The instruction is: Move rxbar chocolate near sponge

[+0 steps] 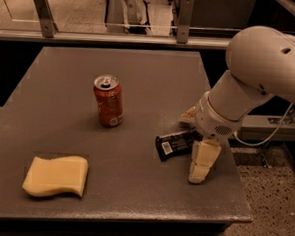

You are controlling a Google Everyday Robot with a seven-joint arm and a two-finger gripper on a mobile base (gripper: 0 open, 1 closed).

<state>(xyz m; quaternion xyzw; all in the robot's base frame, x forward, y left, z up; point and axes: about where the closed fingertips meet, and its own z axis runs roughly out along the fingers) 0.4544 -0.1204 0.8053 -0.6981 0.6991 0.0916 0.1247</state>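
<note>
The rxbar chocolate (172,144) lies flat on the grey table (139,84) at the right, its white label patch at the left end. My gripper (195,141) is down at the bar's right end. It is open, with one cream finger (203,161) in front of the bar and the other (188,117) behind it. The bar's right end is hidden under the wrist. The pale yellow sponge (56,175) lies near the table's front left corner, far from the bar.
A red soda can (108,100) stands upright at mid-table, left of the bar and behind the sponge. The table's right edge runs close behind my arm. A railing with metal posts (42,9) runs along the far edge.
</note>
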